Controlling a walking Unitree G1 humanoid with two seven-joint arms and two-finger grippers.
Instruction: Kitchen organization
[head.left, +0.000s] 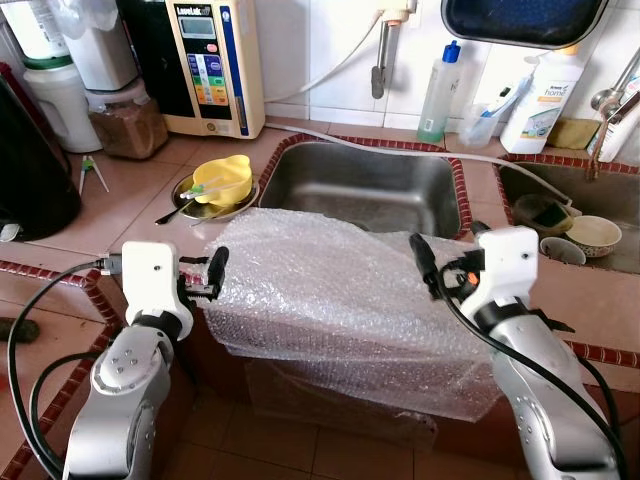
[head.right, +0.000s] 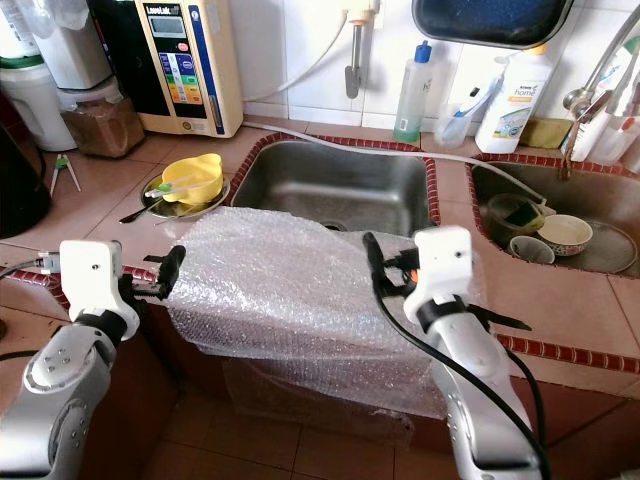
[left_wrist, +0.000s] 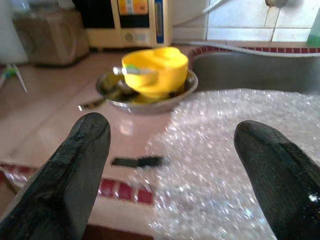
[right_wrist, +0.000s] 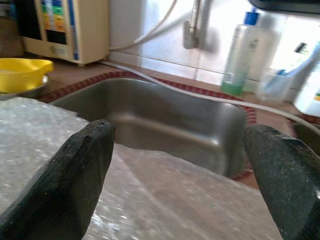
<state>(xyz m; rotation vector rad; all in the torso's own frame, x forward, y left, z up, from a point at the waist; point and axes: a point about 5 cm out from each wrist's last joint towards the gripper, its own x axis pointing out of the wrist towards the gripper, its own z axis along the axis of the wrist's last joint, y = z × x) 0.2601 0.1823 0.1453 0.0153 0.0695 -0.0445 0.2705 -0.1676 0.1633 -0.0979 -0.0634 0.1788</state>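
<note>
Wrap: bubble wrap sheet (head.left: 340, 300) lies over the front of my desk (head.left: 90, 215) and hangs down past the red-tiled front edge toward the floor; its far edge reaches the near rim of the sink (head.left: 370, 185).
Left tool: my left tool (head.left: 215, 272) sits at the wrap's left edge, just above the desk's front lip, fingers (left_wrist: 75, 165) spread apart with nothing between them.
Right tool: my right tool (head.left: 425, 262) hovers over the wrap's right part, fingers (right_wrist: 75, 170) wide apart, nothing held; the sink basin lies straight ahead of it.
Left of wrap: yellow bowl (head.left: 222, 180) sits in a metal dish (head.left: 240, 205) with a spoon handle sticking out to the left; the dish is just beside the wrap's far-left corner.
Open room: bare tile between the dish and the front edge on my left; a small dark flat piece (left_wrist: 137, 161) lies there near the red border.
Back edge: cream water appliance (head.left: 212, 65), a brown-filled container (head.left: 128, 125), a clear bottle with blue cap (head.left: 440, 95) and a white pump bottle (head.left: 545, 100) stand along the tiled wall.
Right side: second basin with bowls (head.left: 590, 235) inside, well apart from the wrap.
</note>
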